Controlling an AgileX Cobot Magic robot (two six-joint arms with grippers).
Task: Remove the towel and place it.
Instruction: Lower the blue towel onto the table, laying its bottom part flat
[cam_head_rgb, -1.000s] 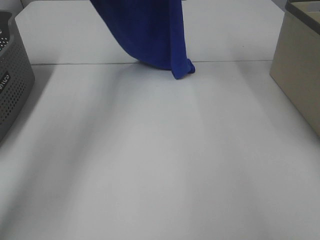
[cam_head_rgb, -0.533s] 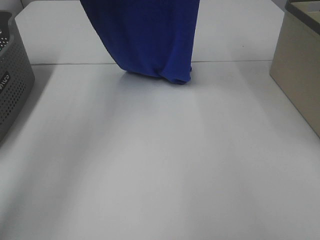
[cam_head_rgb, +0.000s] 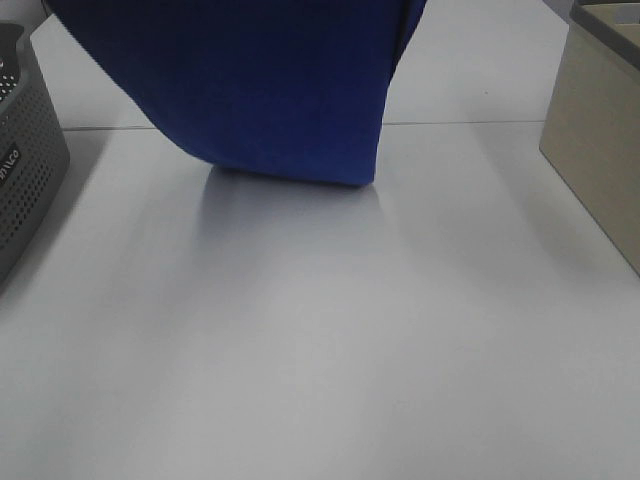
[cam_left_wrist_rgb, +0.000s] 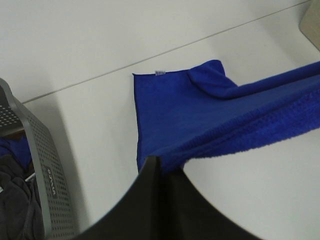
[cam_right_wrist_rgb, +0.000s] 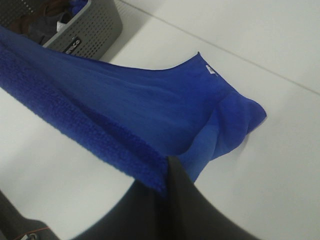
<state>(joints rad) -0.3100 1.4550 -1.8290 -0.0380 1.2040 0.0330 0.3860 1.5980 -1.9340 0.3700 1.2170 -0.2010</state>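
The towel (cam_head_rgb: 250, 90) hangs as a broad blue sheet over the far middle of the table (cam_head_rgb: 350, 350), its upper part running out of the high view and its lower edge down at the tabletop, just this side of the thin seam that crosses the white surface.

The high camera shows neither gripper. The wrist cameras do: the left gripper (cam_left_wrist_rgb: 154, 162) is clamped on the towel's (cam_left_wrist_rgb: 185, 115) upper hem, and the right gripper (cam_right_wrist_rgb: 171, 165) is pinched onto the same hem of the towel (cam_right_wrist_rgb: 150, 110) at the other end. The fuzzy edge is pulled taut between them, so the cloth's long axis runs side to side across the table.

The wrist views also show what the high view hides: the bottom of the cloth lies on the table with one corner folded over and a small white label at its edge.

The grey basket (cam_head_rgb: 25, 170) stands at the left edge, well apart from the towel — the left wrist view shows dark and blue cloth inside the basket (cam_left_wrist_rgb: 45, 175). A beige box (cam_head_rgb: 600, 130) sits at the right.
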